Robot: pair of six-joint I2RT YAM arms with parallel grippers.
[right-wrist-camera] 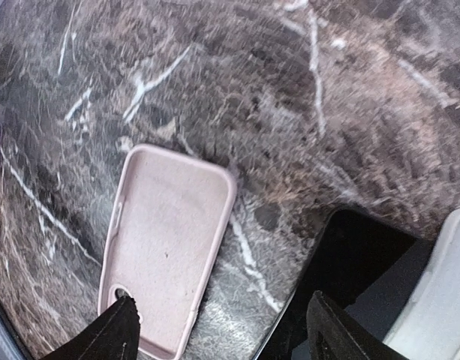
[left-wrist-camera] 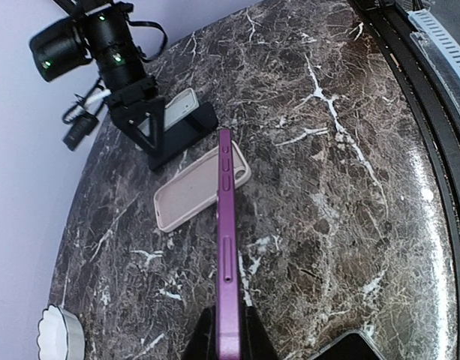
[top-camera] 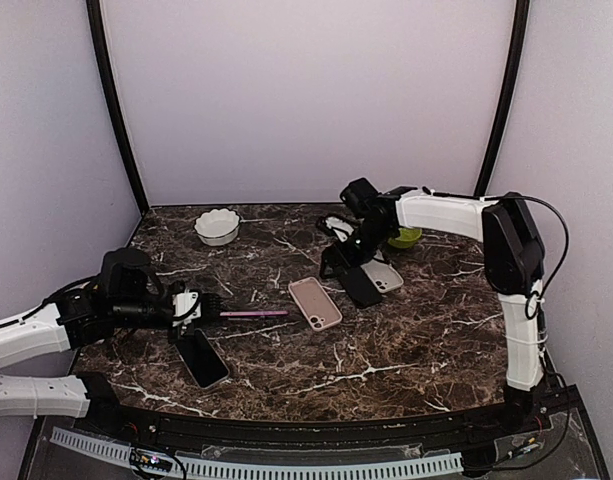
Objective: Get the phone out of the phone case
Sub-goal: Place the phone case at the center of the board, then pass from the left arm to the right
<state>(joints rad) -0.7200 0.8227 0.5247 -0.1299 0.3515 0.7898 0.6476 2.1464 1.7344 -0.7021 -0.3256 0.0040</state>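
Phone [top-camera: 251,314] sticks out edge-up from the left gripper [top-camera: 206,311], which is clamped on its left end. Its long axis points right at the empty pink case [top-camera: 314,303] lying flat mid-table. Just beyond that, the right gripper [top-camera: 346,262] hangs open.
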